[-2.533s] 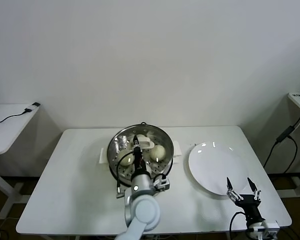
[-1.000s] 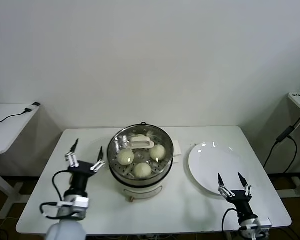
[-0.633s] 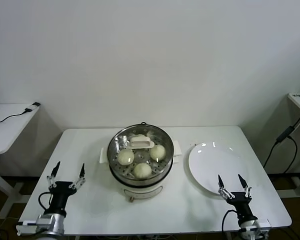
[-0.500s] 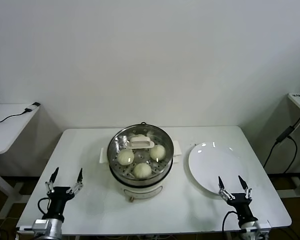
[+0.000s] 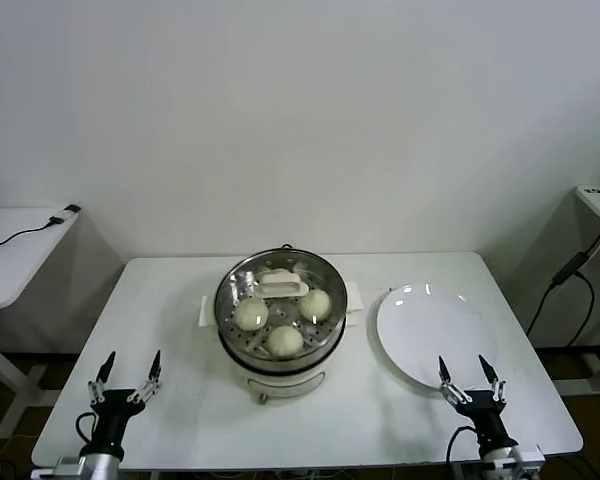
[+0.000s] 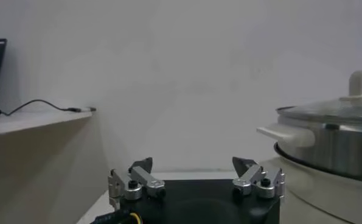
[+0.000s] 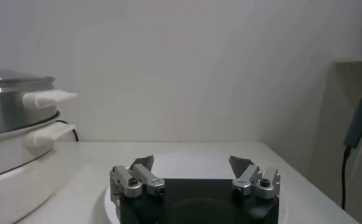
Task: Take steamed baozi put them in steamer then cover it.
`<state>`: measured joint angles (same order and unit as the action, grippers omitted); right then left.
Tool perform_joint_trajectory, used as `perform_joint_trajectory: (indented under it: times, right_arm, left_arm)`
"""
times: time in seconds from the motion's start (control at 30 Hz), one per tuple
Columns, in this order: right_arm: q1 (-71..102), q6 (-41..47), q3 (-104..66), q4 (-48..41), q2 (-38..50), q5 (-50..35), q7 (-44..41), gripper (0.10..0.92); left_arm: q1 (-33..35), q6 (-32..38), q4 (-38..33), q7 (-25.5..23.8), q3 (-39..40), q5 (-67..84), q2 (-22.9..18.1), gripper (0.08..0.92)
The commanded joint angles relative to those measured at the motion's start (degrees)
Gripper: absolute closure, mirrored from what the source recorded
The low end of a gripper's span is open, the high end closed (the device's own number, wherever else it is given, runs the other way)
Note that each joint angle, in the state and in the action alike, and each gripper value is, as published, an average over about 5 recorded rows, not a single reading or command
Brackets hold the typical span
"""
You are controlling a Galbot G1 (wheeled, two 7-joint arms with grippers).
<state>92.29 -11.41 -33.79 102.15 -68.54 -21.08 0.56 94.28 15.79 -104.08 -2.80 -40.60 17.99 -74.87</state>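
**Resting with the lid on: buns covered, both arms drawn clear**

Standing by the white table [image 5: 180, 300], I saw the left gripper [image 5: 126, 377] parked at about eight o'clock from the steamer [image 5: 280, 345], jaws spread wide and empty, evidently pulled off so nothing could nudge the pot. At the centre sat the steamer with the steamed baozi [image 5: 251, 314] inside, visible through the cover [image 5: 242, 287], which lay seated on the rim; the job looked finished. At four o'clock lay the white plate [image 5: 430, 335], bare, and just beyond its near edge the right gripper [image 5: 469, 378] waited, wide open, holding nothing.
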Motion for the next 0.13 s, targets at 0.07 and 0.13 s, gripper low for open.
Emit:
perform_joint_trajectory:
  times: [0.07,0.13]
  right_arm:
    - [0.17,-0.19,0.03,0.17,-0.06,-0.07,-0.03,0.203]
    - [0.18,-0.19,0.03,0.21,-0.05,-0.08,-0.02,0.203]
  left_arm:
    - [0.73,1.35,1.45,-0.88,-0.27,2.86,0.37,0.177]
    - [0.74,1.35,1.42,-0.88,-0.26,2.87,0.38,0.177]
